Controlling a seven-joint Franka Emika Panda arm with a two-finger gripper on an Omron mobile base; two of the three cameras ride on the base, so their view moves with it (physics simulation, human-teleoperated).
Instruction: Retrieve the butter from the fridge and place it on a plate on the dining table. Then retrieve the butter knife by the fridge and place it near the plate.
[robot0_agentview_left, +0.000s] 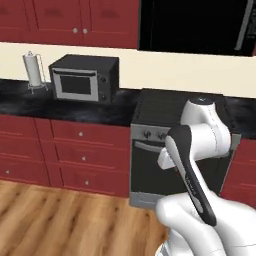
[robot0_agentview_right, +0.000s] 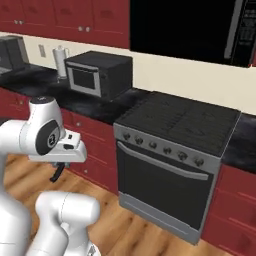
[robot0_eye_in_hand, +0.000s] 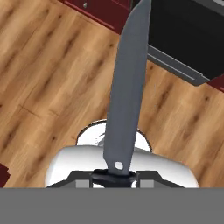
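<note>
Knife (robot0_eye_in_hand: 127, 87) is already in the gripper (robot0_eye_in_hand: 114, 176), pinched by the black handle close to the blade with the jaws closed narrow on it, right by the little hole in the base of the blade. The blade sticks straight out away from the hand, pointing over the wooden floor (robot0_eye_in_hand: 43, 65) toward the bottom edge of the oven (robot0_eye_in_hand: 183, 35).

Handling-wise, I'd guess it's light, stiff and pretty slick. It's thin flat metal, so it won't bend or break, but it could pivot or slide in a grip this far forward on the handle, since the whole blade hangs out past the fingers. Closer to the middle of the handle would be steadier, but swapping grips mid-carry isn't worth it. Better to keep the motion smooth and avoid swinging the tip into anything.

From the base cameras the arm (robot0_agentview_left: 200, 145) is tucked in close to the body, hand low, and I can't make out the knife from there. Beyond it is the stove (robot0_agentview_right: 180, 120), set into the black counter (robot0_agentview_left: 30, 102), with a toaster oven (robot0_agentview_left: 82, 77) and a paper towel holder (robot0_agentview_left: 34, 72) further along, red cabinets (robot0_agentview_left: 75, 150) below and above. Fridge, table and plate aren't in sight, so there's driving left before this can go down by the plate.
</note>
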